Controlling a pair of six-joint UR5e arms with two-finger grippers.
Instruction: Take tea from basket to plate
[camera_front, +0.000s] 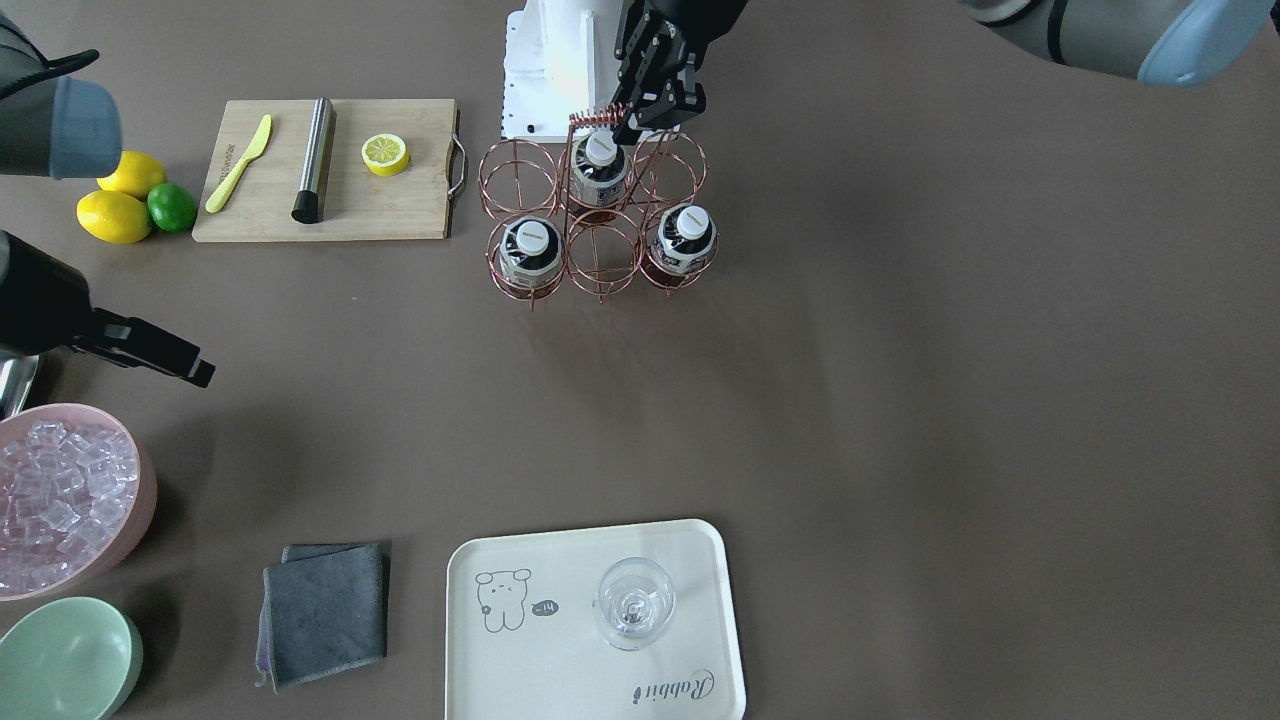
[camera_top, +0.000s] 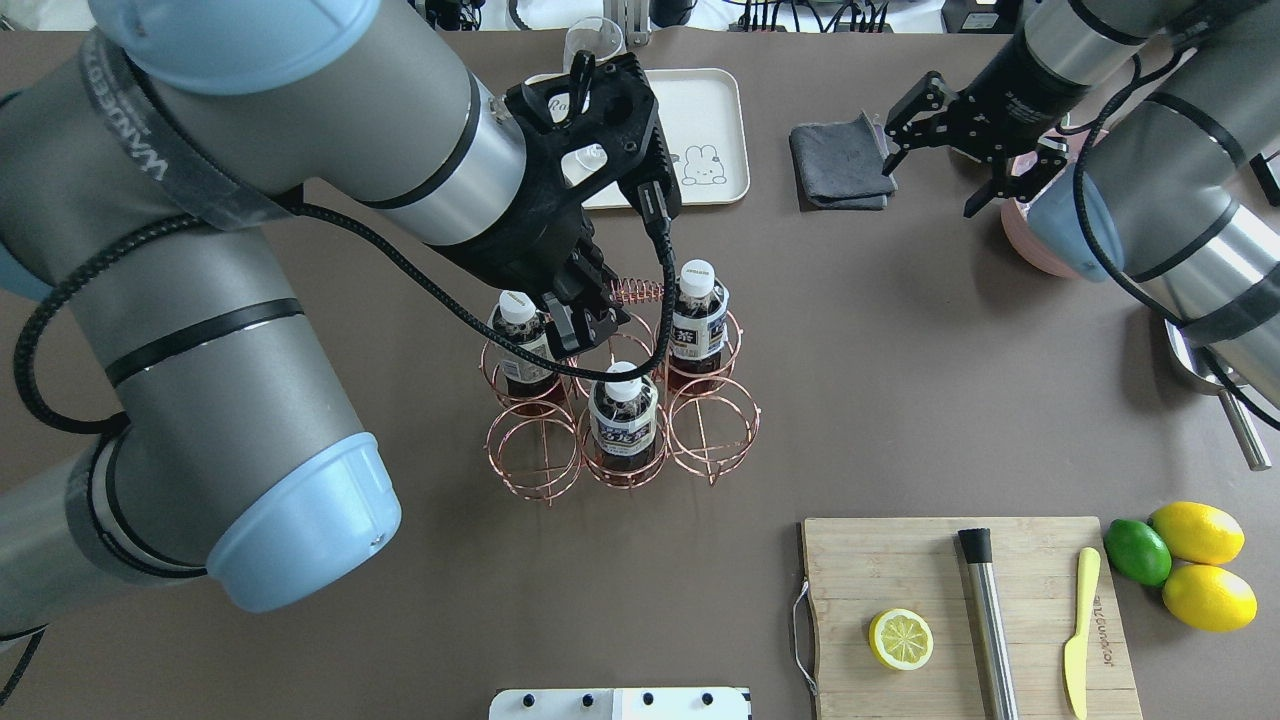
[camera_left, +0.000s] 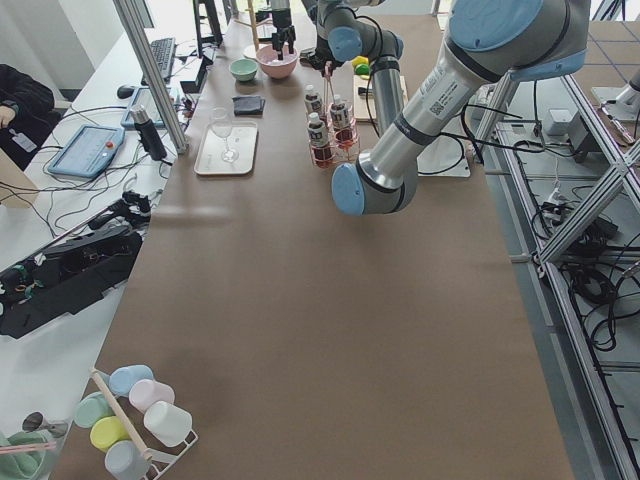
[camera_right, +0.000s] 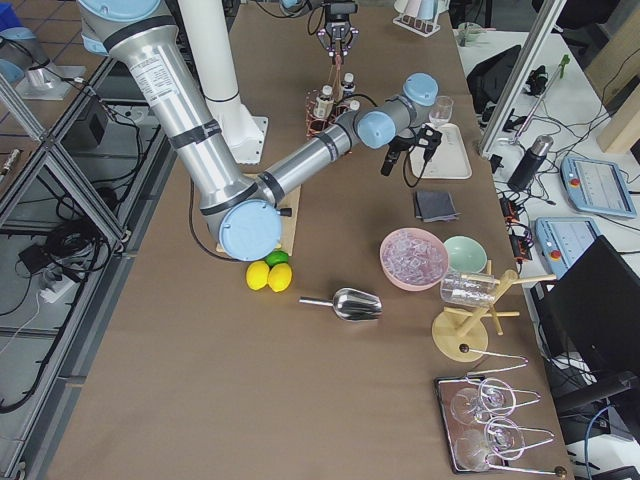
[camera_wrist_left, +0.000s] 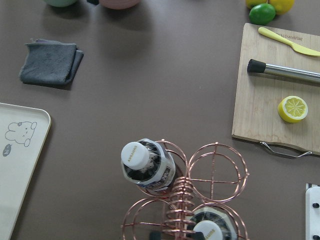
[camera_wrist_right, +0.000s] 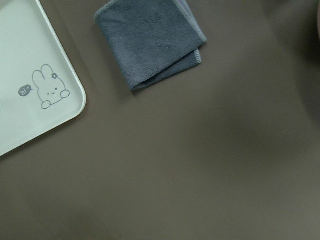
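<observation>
Grey metal with pale blue caps, the robot's left arm (camera_top: 200, 330) filled much of the overhead view and hid part of the cream-white rectangular tray (camera_front: 560, 680). That tray lay well apart from the rack, with a clear stemmed glass (camera_front: 634, 602) standing on it. The rose-gold wire basket of six ring cells (camera_front: 604, 250) held all three small bottles of dark tea, and the work seemed to be past the approach, with the basket gripped. The left gripper (camera_top: 578, 325) hung above the bottle in the middle cell nearest the robot (camera_front: 600, 172). Its jaws were apparently closed on the coiled handle, though its tips were cut off at the wrist view's lower edge. The right gripper (camera_top: 930, 178) hovered wide open and empty near the folded grey cloth (camera_top: 840, 165). Next the left gripper would likely need to keep its hold on the coiled handle (camera_top: 635, 291) and carry the basket upright. Label print was too small to read.
</observation>
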